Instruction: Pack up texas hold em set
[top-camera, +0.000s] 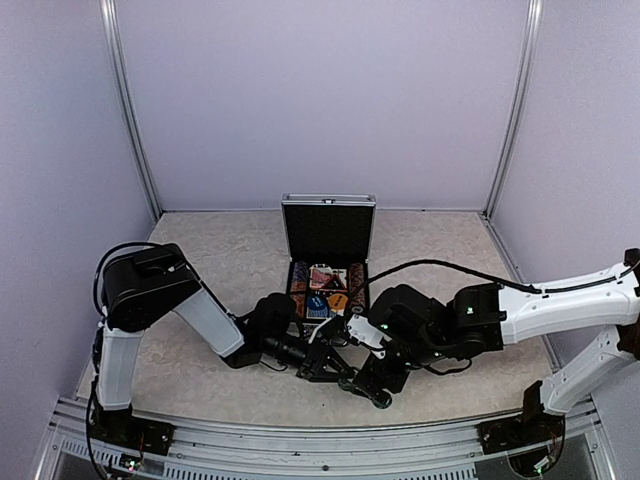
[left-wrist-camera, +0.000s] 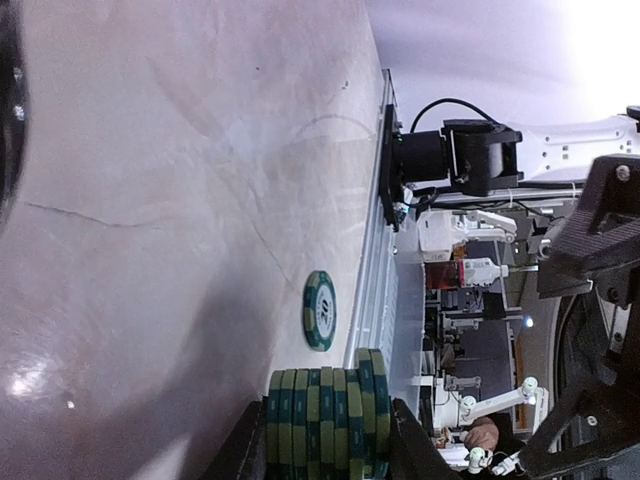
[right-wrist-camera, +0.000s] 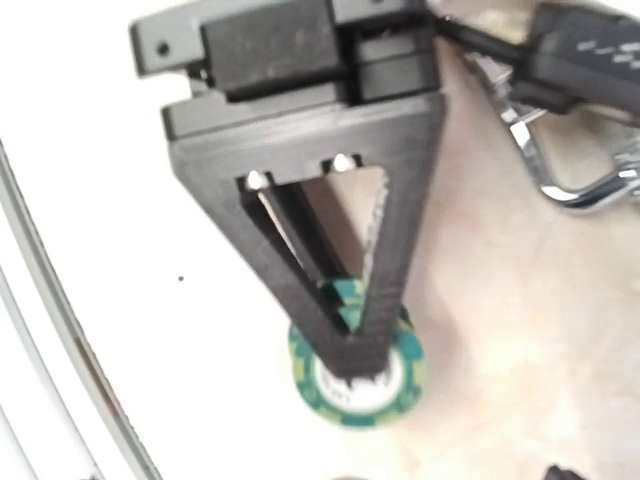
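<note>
While looking from the left wrist, found the left gripper clamped on a stack of green chips, held on edge between both fingers. Saw also one single green chip lying flat on the desk, near the front rail, apart from the stack. From the right wrist, noticed the right gripper with fingers wide open, tips just over the single green chip; could not tell whether touching. Farther back, at the middle of the desk, found the silver case open, lid upright, with card decks and more chips in the base.
</note>
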